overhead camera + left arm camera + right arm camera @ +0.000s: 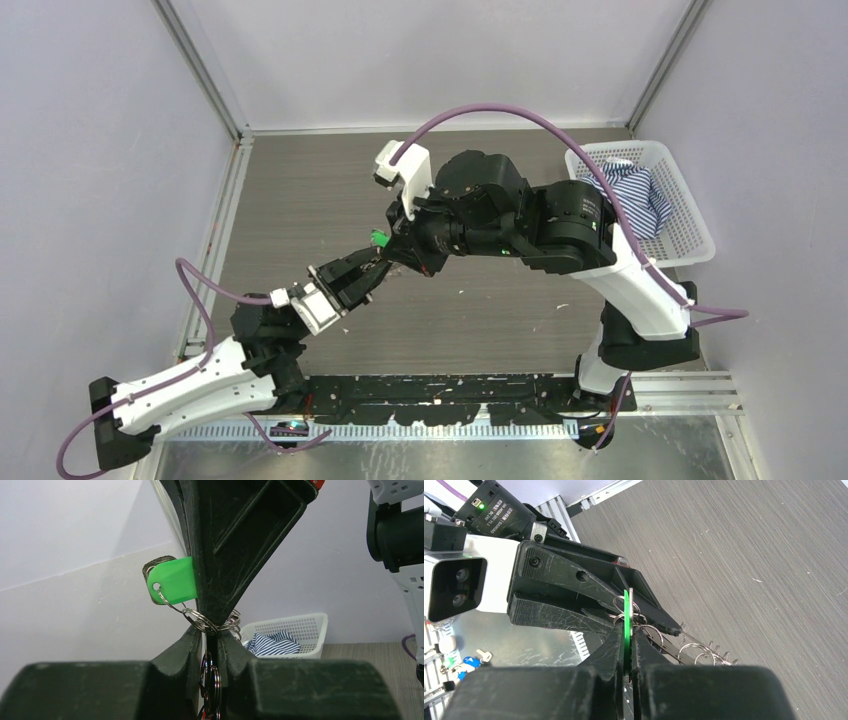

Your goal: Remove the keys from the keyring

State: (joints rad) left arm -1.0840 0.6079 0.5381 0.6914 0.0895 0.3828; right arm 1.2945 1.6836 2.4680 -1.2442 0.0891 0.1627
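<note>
Both grippers meet above the middle of the table. My right gripper is shut on the key with the green head, which is edge-on between its fingers. In the left wrist view that green head sticks out to the left of the right gripper's fingers. A small wire loop links it to the silvery keyring. My left gripper is shut on the rings of the keyring. More rings and small wire loops hang past the left gripper's fingers.
A white mesh basket holding a blue-striped cloth stands at the table's back right corner. Off the table's near edge, in the right wrist view, lie a few loose keys. Pale walls close in both sides.
</note>
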